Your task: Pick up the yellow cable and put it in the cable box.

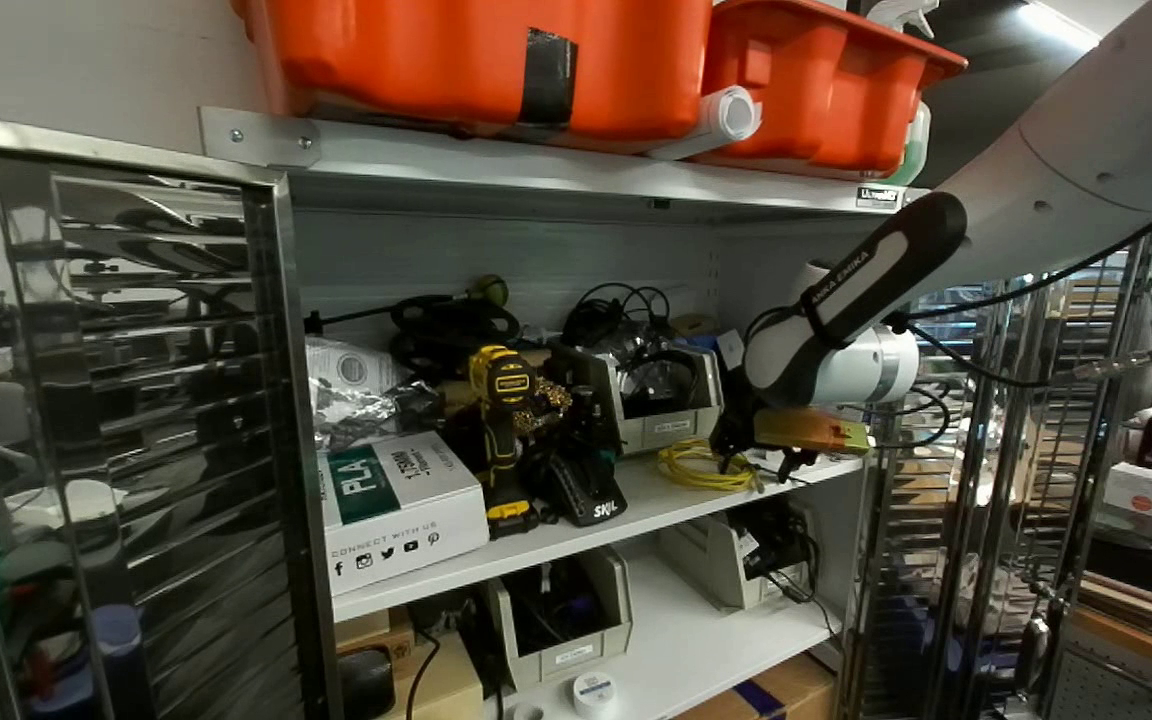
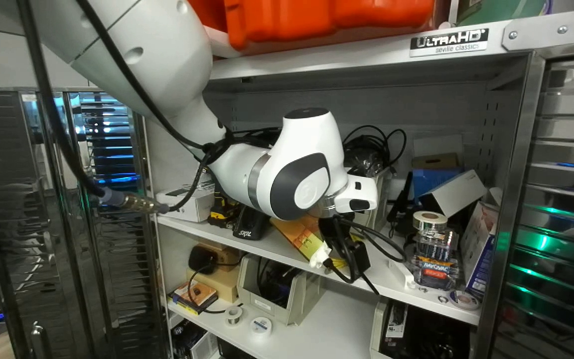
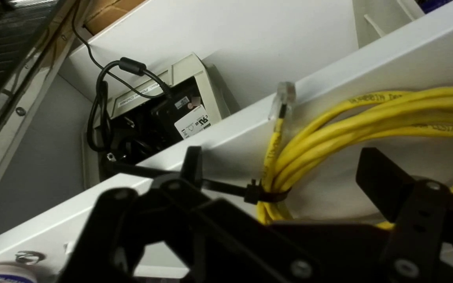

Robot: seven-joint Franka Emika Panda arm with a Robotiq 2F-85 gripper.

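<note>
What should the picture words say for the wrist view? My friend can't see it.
A coiled yellow cable, bound by a black tie, lies on a white shelf, with the robot's open black gripper in the foreground. On the lower shelf, a pale bin holds black cords.

In an exterior view a lamp point(image 1: 1058, 25) glares white at two o'clock, while the recess point(image 1: 496, 245) under the top shelf point(image 1: 536, 168) is dim and grey. The steel door point(image 1: 156, 420) at nine o'clock carries a mirror-like muddle of reflections. In an exterior view the arm point(image 2: 312, 134) catches strong light near the dial's centre; green glints streak the slatted door point(image 2: 561, 199) around three o'clock. In the wrist view a soft shadow edges the pale bin point(image 3: 213, 96) toward twelve o'clock. Focus there is uneven: print on the yellow cable point(image 3: 321, 143) is partly legible, but the clear plug point(image 3: 285, 93) is blurred, and the gripper point(image 3: 283, 169) toward six o'clock is near-black, its outlines soft
</note>
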